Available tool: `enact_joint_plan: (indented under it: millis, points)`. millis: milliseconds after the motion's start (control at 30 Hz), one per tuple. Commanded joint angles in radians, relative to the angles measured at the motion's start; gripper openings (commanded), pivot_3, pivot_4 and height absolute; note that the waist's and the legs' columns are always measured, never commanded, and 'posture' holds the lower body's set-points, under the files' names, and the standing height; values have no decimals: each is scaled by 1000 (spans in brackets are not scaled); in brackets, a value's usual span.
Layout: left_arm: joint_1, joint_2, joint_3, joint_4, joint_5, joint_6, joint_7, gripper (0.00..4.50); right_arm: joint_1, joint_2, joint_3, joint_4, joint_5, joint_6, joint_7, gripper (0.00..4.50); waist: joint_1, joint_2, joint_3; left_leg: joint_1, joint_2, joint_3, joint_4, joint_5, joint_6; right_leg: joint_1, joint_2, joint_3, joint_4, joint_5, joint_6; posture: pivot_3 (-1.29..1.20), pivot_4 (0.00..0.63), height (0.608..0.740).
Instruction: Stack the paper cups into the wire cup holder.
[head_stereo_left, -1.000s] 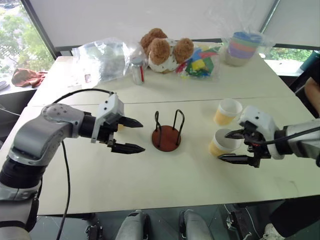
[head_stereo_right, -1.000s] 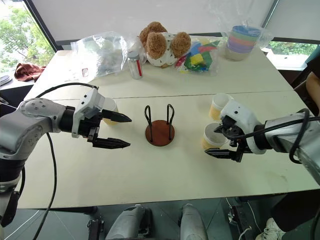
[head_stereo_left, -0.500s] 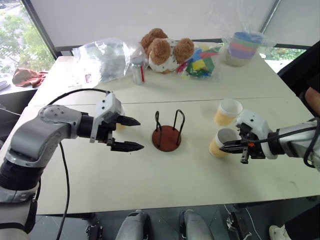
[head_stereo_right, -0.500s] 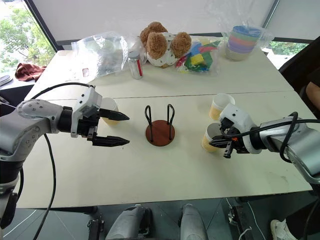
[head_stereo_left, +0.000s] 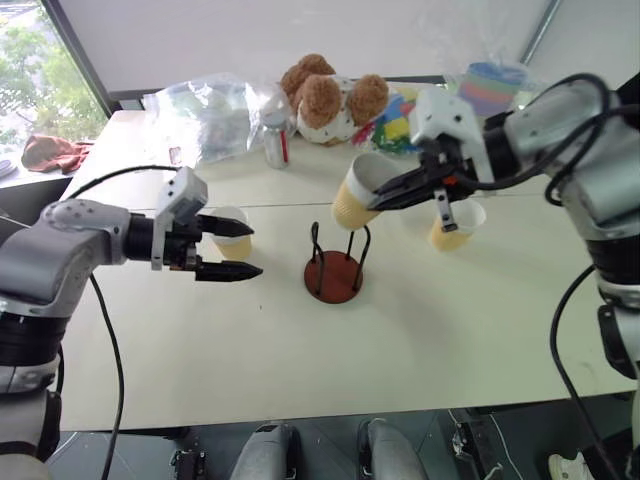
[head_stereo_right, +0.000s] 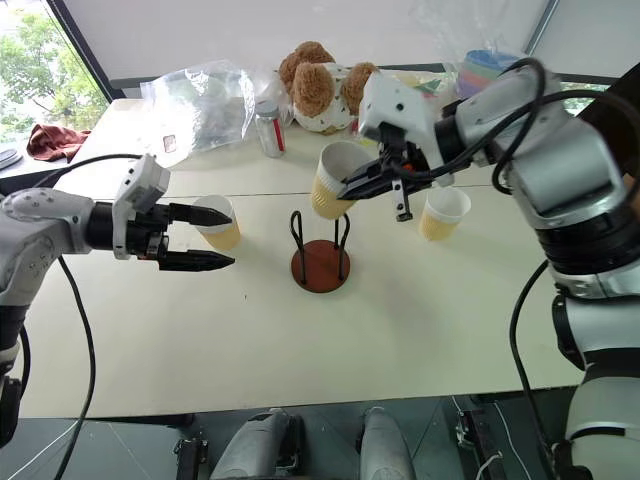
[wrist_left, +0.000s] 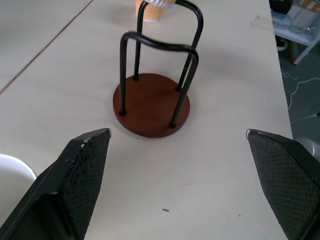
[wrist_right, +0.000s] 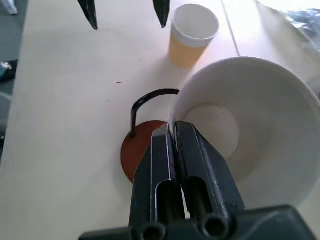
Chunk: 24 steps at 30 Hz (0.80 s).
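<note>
**Paper cup held in the air over the wire holder**

Pinching the rim of a tapered paper cup with a white inside and yellow-orange band (head_stereo_left: 357, 195), the right gripper (head_stereo_left: 384, 194) is seen raised above the pale bench (head_stereo_left: 420, 330). Its two black fingers are pressed together on the cup wall, one inside the rim and one outside, as shown in the right wrist view. The cup is tilted, its mouth turned towards the right arm, and it hangs over the wire cup holder with a round dark-red disc base and two upright black wire loops (head_stereo_left: 334, 268); whether the cup's bottom touches the loops cannot be judged for certain, though a gap seems to be there.

The holder stands upright near the middle of the bench, with no cup in it.

A second paper cup of the same kind (head_stereo_left: 231, 231) stands upright on the bench at the robot's left, just beside the left gripper (head_stereo_left: 243, 251), whose fingers are spread wide and hold nothing. A third such cup (head_stereo_left: 453, 222) stands upright at the right, behind the right arm.

At the far edge of the bench a brown plush bear (head_stereo_left: 325, 98), a crumpled clear plastic bag (head_stereo_left: 205, 112) and a pastel stack of cups in clear wrap (head_stereo_left: 487, 92) are seen.
</note>
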<state>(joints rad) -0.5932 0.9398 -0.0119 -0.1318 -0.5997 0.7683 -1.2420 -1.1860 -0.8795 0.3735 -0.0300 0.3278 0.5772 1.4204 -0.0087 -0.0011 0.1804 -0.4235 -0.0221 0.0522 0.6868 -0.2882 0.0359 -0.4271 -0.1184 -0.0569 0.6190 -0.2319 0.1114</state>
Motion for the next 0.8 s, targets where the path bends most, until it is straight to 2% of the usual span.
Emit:
enact_joint_plan:
  millis: [33,433,467,500,700,800]
  points:
    - [15,6,52,-55,-16,-8,22,4500,-46,11,-12,19,-27,-45,60,68,0,0,0,0,0,0,0,0,0,0,0,0,0,0,0,0,150,740]
    - [40,-8,62,-89,-31,1,72,4500,-50,117,28,98,-113,-87,132,68,-4,0,0,3,1,0,0,1,-2,-1,0,0,6,0,0,0,150,740]
    - [38,-9,60,-90,-32,2,75,4500,-45,120,32,99,-122,-93,134,593,-4,0,0,3,1,0,0,1,-2,-1,0,0,6,0,0,0,150,740]
    - [38,-11,59,-92,-33,3,77,4500,-40,122,34,98,-128,-101,139,891,-3,0,0,3,1,0,0,1,-2,-1,0,0,6,0,0,0,150,740]
    - [28,-23,51,-89,-36,7,84,4500,-31,131,12,92,-148,-94,109,3833,-4,0,0,3,1,0,0,1,-2,-1,0,0,7,0,0,0,150,740]
    - [16,-35,52,-94,-47,14,86,4500,-19,51,-53,120,-157,-81,90,3927,0,0,0,3,1,0,0,1,-3,-1,0,0,7,0,0,0,150,740]
